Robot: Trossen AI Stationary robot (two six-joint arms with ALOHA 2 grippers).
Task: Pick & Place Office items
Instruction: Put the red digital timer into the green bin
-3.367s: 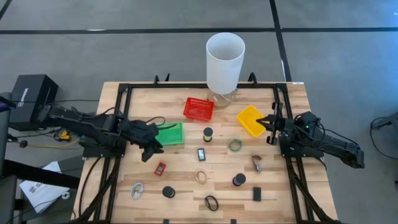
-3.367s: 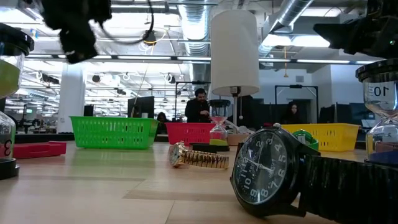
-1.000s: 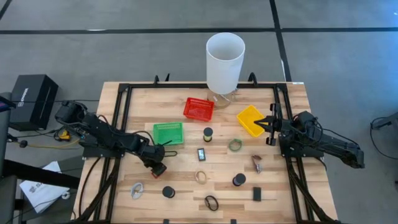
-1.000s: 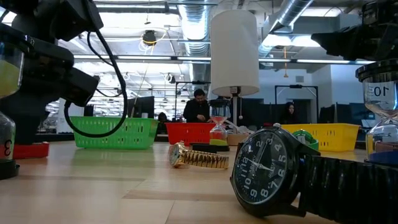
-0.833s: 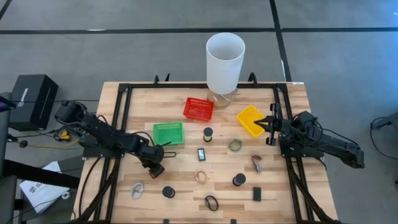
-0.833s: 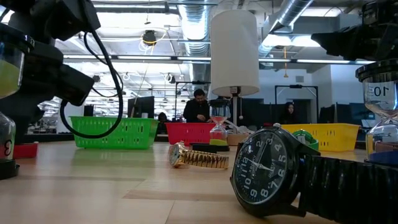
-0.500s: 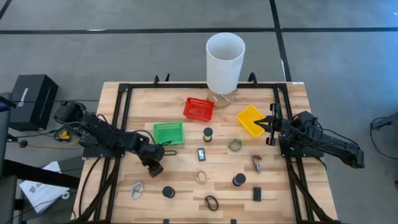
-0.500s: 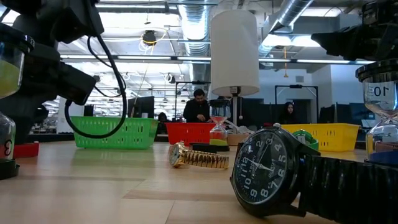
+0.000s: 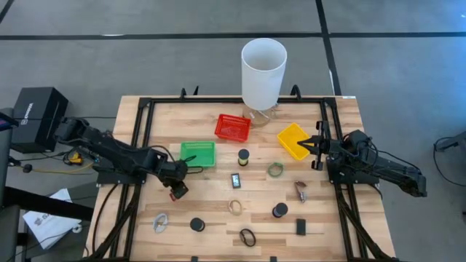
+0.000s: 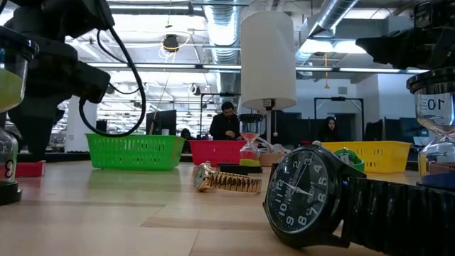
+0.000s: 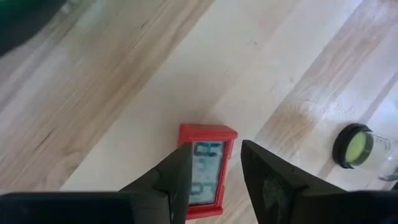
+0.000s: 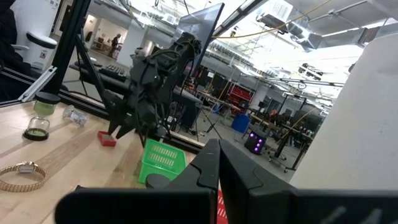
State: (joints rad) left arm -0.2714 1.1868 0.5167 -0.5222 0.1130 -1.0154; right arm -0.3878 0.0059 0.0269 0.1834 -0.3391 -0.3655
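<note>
High view: the left gripper sits low over the table, just in front of the green basket, directly over a small red clock. The right gripper waits at the yellow basket. The other office items lie scattered over the table's middle and front.

Low view: the left arm hangs at the far left; the clock rests on the wood beside it. A gold watch and a black watch lie nearer.

Left wrist view: fingers are spread, straddling the clock, not visibly clamping it.

Right wrist view: fingers are pressed together, holding nothing.
</note>
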